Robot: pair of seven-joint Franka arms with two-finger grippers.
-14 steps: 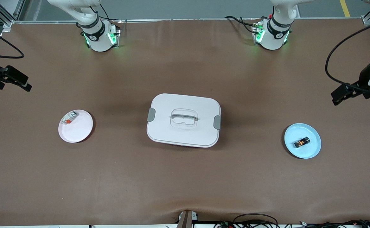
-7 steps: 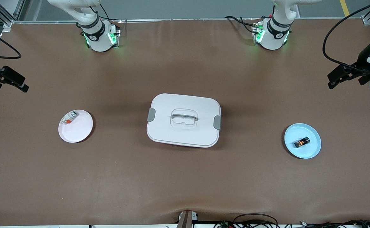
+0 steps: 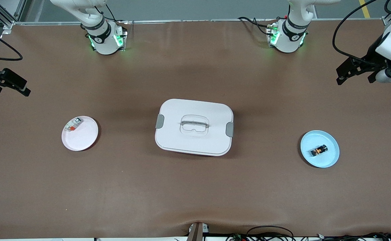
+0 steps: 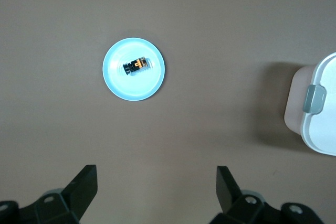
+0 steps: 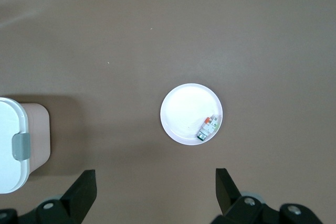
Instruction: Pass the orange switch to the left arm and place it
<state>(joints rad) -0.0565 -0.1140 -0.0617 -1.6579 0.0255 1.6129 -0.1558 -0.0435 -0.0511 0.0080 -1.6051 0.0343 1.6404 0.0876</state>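
Observation:
A small black cylinder with orange markings lies on a light blue plate (image 3: 311, 140) toward the left arm's end of the table. The cylinder also shows in the left wrist view (image 4: 137, 66). The white lidded box (image 3: 194, 127) sits at the table's middle. My left gripper (image 3: 355, 79) is open and empty, up in the air over bare table at the left arm's end, apart from the blue plate. My right gripper (image 3: 12, 91) is open and empty over the table's edge at the right arm's end.
A white plate (image 3: 83, 137) toward the right arm's end holds the orange switch, a white-grey part with a red-orange patch (image 3: 72, 125); both show in the right wrist view, plate (image 5: 184, 106) and part (image 5: 207, 128). Brown table surface lies between the plates and the box.
My left gripper has moved toward the robots' bases and slightly toward the table's middle. My right gripper shifted a little early on, then stayed. Switch, plates and box have not moved.

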